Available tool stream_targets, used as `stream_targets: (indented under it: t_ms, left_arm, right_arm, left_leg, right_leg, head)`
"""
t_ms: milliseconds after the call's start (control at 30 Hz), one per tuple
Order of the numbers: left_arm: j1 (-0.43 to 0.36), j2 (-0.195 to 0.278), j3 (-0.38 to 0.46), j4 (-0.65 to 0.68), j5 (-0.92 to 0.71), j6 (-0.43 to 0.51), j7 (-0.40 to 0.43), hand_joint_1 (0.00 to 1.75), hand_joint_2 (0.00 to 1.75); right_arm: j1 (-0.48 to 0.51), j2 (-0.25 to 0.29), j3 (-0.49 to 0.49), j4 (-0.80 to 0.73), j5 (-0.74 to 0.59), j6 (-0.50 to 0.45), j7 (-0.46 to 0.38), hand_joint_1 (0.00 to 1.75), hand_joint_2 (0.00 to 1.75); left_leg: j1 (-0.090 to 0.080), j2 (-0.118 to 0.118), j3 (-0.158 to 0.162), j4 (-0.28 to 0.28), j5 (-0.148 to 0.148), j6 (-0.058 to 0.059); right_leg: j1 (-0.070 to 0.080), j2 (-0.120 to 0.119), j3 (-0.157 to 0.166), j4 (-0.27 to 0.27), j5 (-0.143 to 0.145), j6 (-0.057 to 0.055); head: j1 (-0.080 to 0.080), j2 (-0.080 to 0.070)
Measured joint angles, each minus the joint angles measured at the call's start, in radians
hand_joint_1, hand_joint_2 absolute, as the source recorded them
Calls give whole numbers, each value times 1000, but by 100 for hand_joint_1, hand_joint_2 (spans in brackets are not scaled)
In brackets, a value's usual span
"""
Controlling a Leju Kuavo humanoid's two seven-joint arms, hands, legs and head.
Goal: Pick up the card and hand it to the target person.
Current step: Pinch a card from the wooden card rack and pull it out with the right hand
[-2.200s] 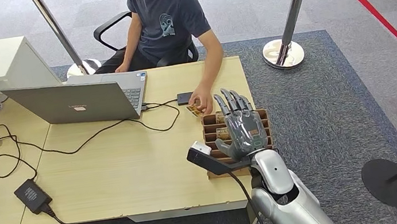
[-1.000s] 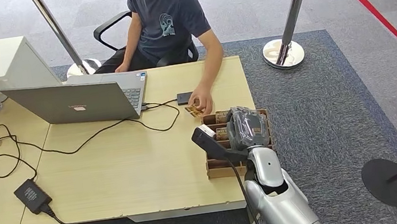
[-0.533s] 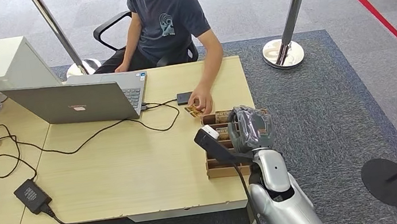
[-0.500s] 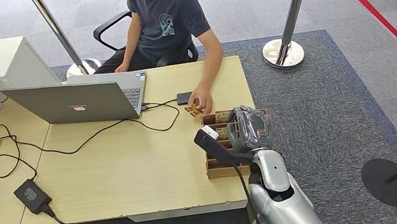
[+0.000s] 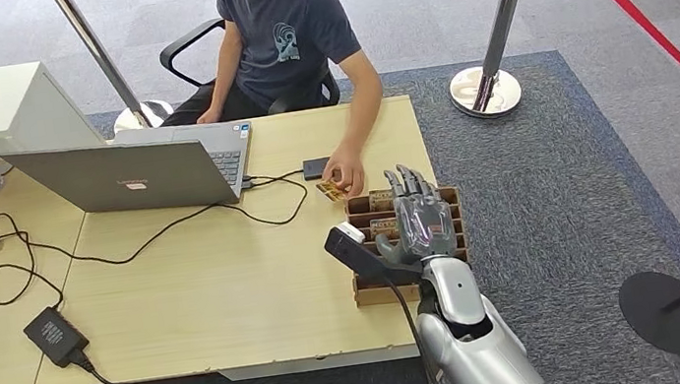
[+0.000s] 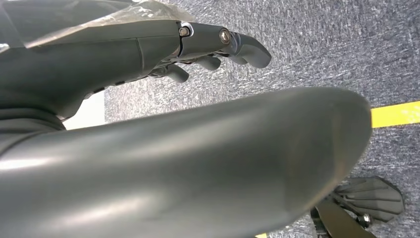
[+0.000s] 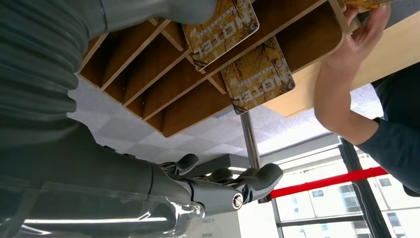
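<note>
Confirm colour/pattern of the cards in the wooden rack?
Mottled golden-yellow cards with "HOTEL" lettering, clearest in right wrist view.

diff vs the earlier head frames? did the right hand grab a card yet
No card visibly taken. The right hand had curled its fingers down over the wooden card rack; now they are stretched out flat again above it, holding nothing. Two hotel cards sit in the slots. Unchanged: the person's hand on a card at the rack's far corner, laptop, cables.
</note>
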Motion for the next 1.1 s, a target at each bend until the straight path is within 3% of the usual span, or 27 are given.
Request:
stream_targets:
  t_ms: [167, 400, 633, 1100]
  left_arm:
    - [0, 0, 0, 0, -2, 0, -3, 0, 0]
    - [0, 0, 0, 0, 2, 0, -3, 0, 0]
    - [0, 0, 0, 0, 6, 0, -3, 0, 0]
    - [1, 0, 0, 0, 11, 6, -3, 0, 0]
  right_arm:
    - [-10, 4, 0, 23, -6, -1, -5, 107, 175]
    - [-25, 7, 0, 48, -13, -1, -17, 72, 175]
    - [-39, 12, 1, 75, -25, -8, -21, 68, 175]
    - [-49, 22, 1, 109, -27, -8, -12, 77, 175]
  left_leg:
    - [0, 0, 0, 0, 0, 0]
    - [0, 0, 0, 0, 0, 0]
    - [0, 0, 0, 0, 0, 0]
    - [0, 0, 0, 0, 0, 0]
  right_leg:
    - [0, 0, 0, 0, 0, 0]
    - [0, 0, 0, 0, 0, 0]
    - [0, 0, 0, 0, 0, 0]
    - [0, 0, 0, 0, 0, 0]
  head:
    - [0, 0]
    - [0, 0]
    - [0, 0]
    - [0, 0]
